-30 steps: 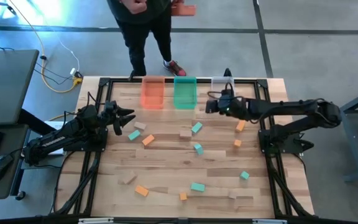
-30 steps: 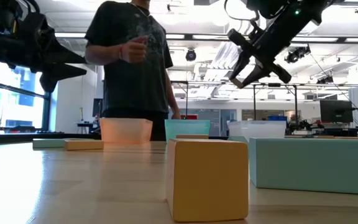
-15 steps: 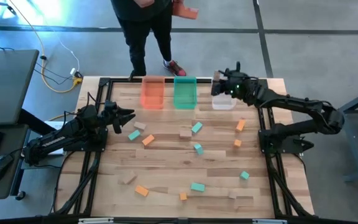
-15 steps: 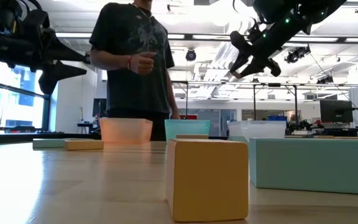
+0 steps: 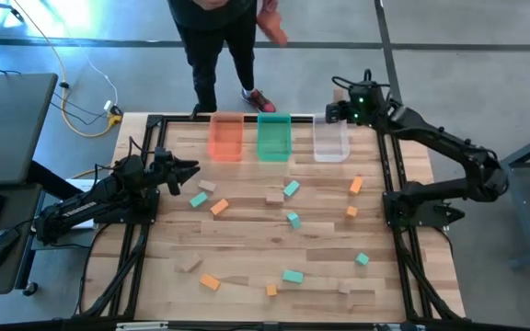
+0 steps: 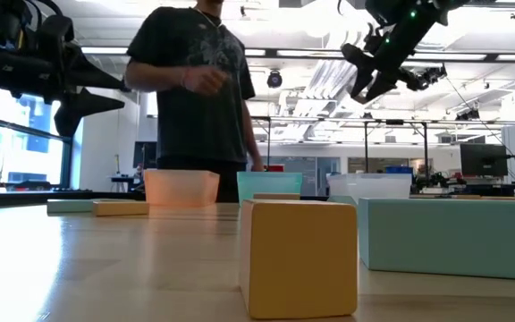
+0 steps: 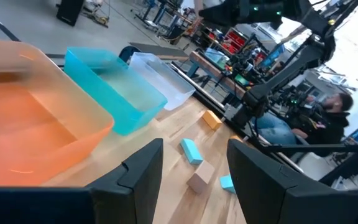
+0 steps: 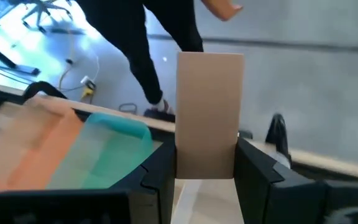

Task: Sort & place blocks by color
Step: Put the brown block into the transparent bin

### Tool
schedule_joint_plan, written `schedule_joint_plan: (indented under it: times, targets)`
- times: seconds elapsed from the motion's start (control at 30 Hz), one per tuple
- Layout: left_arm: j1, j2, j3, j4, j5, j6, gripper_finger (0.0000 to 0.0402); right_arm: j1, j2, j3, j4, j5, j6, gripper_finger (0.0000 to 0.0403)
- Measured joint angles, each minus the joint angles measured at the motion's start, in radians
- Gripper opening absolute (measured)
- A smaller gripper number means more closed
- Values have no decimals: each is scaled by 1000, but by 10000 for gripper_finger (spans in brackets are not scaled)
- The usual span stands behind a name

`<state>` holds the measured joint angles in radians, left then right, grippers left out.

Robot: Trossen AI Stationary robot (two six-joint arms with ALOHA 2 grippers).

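Right claw (image 8: 207, 163) gripping tan block (image 8: 208, 115) upright, hovering above clear tray (image 5: 330, 140) at worktop (image 5: 247, 241) far edge. Left claw (image 7: 192, 163) idling with fingers apart (nothing between) beside orange tray (image 5: 226, 137). Remaining blocks (image 5: 291, 189) lying scattered across worktop.

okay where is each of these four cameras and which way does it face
High: above the table, looking down; both arms.
Low: table height, looking across at the clear tray; both arms overhead.
Left wrist: faces the orange tray; open left gripper.
Right wrist: right gripper holding a tan block.
All four share the green tray.
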<state>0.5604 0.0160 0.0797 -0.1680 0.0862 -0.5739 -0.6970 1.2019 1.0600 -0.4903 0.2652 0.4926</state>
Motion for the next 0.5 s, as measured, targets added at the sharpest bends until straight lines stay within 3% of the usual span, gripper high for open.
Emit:
schedule_joint_plan:
  times: [0.5]
  targets:
    - [0,0,0,0,-23,0,168,-5,269,40,-188,-146,140,106]
